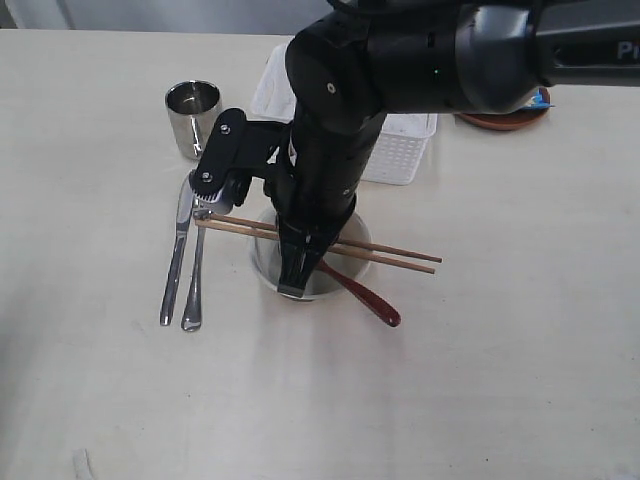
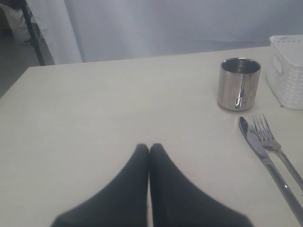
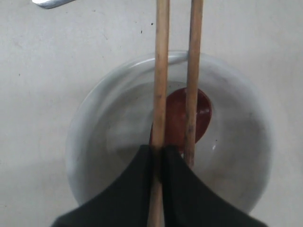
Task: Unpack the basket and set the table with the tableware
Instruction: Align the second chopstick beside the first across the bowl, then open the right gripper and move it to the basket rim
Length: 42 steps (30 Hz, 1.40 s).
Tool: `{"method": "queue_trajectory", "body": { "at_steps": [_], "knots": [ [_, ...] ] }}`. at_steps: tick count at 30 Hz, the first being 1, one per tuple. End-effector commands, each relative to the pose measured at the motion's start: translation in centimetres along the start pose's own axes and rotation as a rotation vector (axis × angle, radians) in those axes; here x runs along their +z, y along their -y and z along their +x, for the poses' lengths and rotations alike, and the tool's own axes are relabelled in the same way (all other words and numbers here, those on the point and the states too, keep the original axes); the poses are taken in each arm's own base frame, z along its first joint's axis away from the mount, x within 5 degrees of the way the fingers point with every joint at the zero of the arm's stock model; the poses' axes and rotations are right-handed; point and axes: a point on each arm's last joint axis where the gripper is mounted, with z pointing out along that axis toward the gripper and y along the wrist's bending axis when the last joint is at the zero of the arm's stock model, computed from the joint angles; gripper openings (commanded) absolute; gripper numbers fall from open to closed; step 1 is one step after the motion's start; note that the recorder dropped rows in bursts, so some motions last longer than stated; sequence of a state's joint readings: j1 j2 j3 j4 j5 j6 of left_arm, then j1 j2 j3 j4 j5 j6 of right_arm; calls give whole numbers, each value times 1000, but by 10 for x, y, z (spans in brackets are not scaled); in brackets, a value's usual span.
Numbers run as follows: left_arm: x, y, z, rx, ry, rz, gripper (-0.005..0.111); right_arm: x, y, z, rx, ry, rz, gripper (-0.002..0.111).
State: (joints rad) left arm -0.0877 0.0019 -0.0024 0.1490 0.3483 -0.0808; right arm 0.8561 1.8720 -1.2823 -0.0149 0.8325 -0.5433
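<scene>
The pale bowl sits on the table with the dark red-brown spoon resting in it, handle over the rim. The brown chopsticks lie across the bowl's rim. My right gripper points down over the bowl, shut on one chopstick; the other chopstick runs beside a finger. The knife, fork and steel cup stand left of the bowl. My left gripper is shut and empty, held well above bare table.
The white basket stands behind the right arm, mostly hidden by it. A small brown plate sits at the back right, with a scrap of blue bag showing at it. The left arm is outside the exterior view.
</scene>
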Motion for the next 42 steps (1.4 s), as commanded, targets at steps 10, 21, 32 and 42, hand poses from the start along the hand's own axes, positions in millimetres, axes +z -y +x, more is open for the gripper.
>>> {"method": "queue_trajectory", "body": {
  "at_steps": [10, 21, 32, 42],
  "knots": [
    [0, 0, 1, 3, 1, 4, 0, -1, 1, 2, 25, -9, -2, 0],
    [0, 0, 1, 3, 1, 4, 0, -1, 0, 3, 27, -12, -4, 0],
    [0, 0, 1, 3, 1, 4, 0, -1, 1, 2, 26, -8, -2, 28],
    [0, 0, 1, 3, 1, 4, 0, -11, 3, 1, 40, 30, 36, 28]
  ]
}}
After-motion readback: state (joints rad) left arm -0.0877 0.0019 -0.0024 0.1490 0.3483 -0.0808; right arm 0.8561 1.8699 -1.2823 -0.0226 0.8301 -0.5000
